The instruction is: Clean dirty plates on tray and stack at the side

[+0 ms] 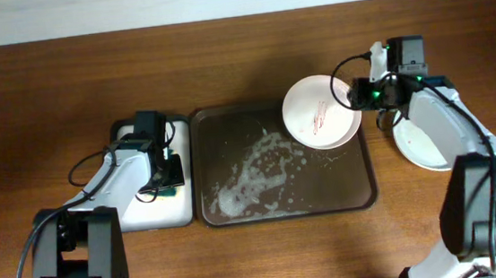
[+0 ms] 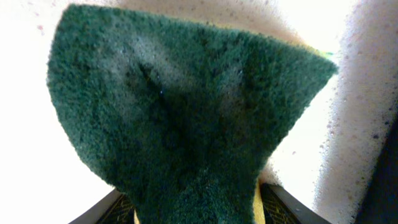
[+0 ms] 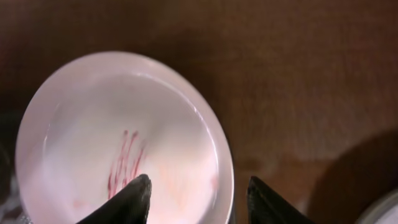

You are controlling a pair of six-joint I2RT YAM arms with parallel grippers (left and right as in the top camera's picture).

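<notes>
The dark tray lies in the middle of the table, smeared with white foam. A white plate with red streaks sits over the tray's far right corner, and it fills the left half of the right wrist view. My right gripper is open, its fingers straddling the streaked plate's right rim. A second white plate lies on the table at the right, partly under my right arm. My left gripper is open around a green sponge.
A smaller white tray lies left of the dark tray, under my left arm and the sponge. Its speckled white surface shows behind the sponge. Bare wooden table surrounds both trays.
</notes>
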